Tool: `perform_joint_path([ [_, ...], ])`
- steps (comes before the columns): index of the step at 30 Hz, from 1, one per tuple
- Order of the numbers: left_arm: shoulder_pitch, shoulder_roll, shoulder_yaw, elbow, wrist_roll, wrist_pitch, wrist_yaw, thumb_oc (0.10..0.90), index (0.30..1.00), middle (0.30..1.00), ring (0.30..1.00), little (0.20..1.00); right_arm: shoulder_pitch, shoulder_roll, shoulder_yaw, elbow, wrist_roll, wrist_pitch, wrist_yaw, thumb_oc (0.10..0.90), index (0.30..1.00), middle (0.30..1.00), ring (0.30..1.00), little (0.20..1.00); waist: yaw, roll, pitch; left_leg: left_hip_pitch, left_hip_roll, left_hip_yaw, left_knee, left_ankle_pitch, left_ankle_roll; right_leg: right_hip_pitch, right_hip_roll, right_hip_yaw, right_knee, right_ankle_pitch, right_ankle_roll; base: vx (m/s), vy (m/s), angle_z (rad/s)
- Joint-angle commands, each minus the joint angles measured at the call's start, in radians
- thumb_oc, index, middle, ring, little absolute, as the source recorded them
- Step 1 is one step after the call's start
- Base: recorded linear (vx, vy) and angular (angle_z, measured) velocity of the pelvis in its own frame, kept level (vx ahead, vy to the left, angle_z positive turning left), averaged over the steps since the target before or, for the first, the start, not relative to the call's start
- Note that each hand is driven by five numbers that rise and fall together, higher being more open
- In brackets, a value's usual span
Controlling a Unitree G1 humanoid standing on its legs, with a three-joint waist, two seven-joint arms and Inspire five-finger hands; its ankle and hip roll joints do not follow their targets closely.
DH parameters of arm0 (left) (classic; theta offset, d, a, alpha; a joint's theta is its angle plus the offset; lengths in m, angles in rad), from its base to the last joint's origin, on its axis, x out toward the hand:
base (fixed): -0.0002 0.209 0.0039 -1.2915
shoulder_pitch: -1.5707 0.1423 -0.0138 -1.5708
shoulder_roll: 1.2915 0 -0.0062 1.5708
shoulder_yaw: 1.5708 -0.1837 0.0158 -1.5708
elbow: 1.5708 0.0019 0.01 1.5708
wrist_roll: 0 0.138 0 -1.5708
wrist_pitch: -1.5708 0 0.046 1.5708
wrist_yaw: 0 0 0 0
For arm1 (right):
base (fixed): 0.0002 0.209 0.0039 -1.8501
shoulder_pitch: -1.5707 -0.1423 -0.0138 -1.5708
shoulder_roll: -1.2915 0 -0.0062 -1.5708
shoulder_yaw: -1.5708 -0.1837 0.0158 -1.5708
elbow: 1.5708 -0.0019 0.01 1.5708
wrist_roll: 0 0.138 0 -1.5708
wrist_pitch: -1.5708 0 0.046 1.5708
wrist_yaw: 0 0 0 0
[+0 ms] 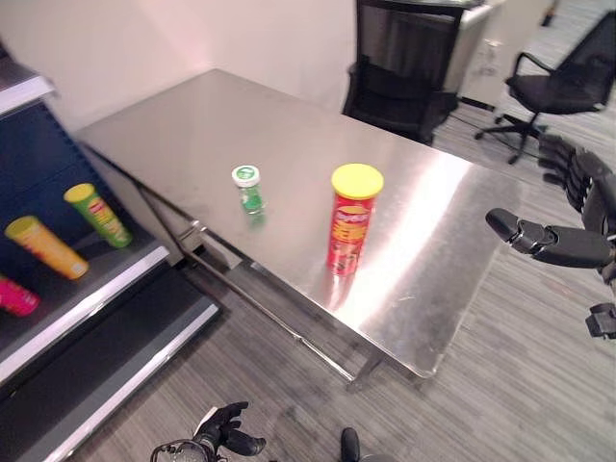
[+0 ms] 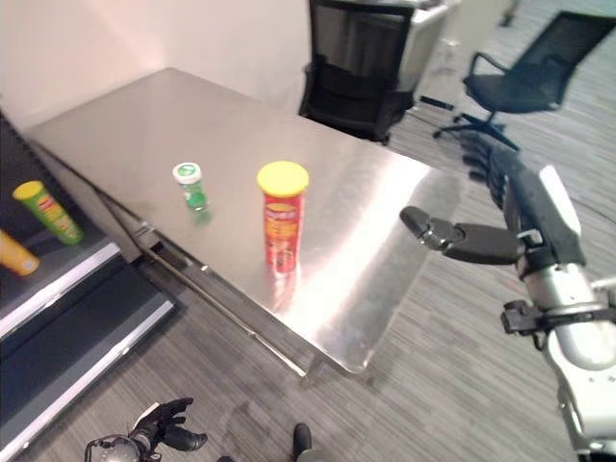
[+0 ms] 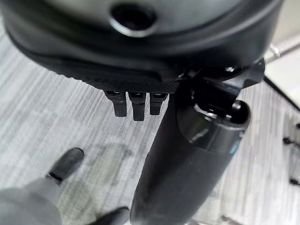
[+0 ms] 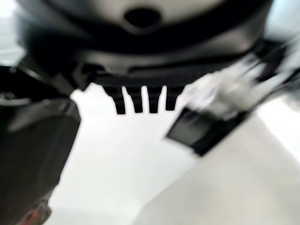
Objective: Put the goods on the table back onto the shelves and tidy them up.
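On table (image 1: 192, 125): red can (image 1: 352, 221), green bottle (image 1: 249, 189) | right hand (image 2: 500, 217) open, empty

The steel table (image 1: 241, 125) is mostly bare: a red can (image 1: 352, 223) and a small green bottle (image 1: 248, 189) stand apart near its front edge, with a gap between them. On the shelf (image 1: 115, 279), cans (image 1: 96, 214) stand spaced, with bare board beside them

A red can (image 1: 348, 231) with a yellow lid and a green bottle (image 1: 249, 190) with a white cap stand on a silver surface (image 1: 289, 125), above grey striped carpet (image 1: 520, 385), beside a dark blue shelf (image 1: 87, 289) holding yellow-green, orange and pink cans.
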Motion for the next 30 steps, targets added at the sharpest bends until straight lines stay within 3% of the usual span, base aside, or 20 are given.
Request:
perform_joint_path([
  [1,-0.029,0.045,-0.001,0.060,0.056,-0.040,-0.021,0.800,0.900,0.900,0.900,0.900,-0.093,-0.008,-0.084,0.006,0.090,-0.056,0.029,0.800,0.900,0.900,0.900,0.900,0.006,-0.043,-0.035,0.004,0.022,-0.037,0.015,-0.059,-0.038,0.039,-0.036,-0.049,0.013,-0.038,0.089,0.01,-0.028,0.24],
  [18,-0.012,0.039,-0.019,0.058,0.064,-0.040,-0.021,0.800,0.900,0.900,0.900,0.900,-0.205,-0.072,0.073,0.018,0.110,-0.012,0.110,0.800,0.900,0.900,0.900,0.900,0.064,-0.057,-0.047,-0.016,0.015,-0.118,0.015,-0.048,-0.042,0.068,-0.038,-0.113,0.013,-0.055,0.071,0.01,-0.020,0.19],
  [30,0.006,0.030,-0.008,0.064,0.048,-0.040,-0.015,0.800,0.900,0.900,0.900,0.900,-0.231,-0.103,0.137,0.047,-0.001,0.003,0.105,0.800,0.900,0.900,0.900,0.900,0.095,-0.072,-0.045,-0.024,0.007,-0.152,0.015,-0.046,-0.042,0.080,-0.040,-0.150,0.013,-0.059,0.068,0.02,-0.010,0.10],
])
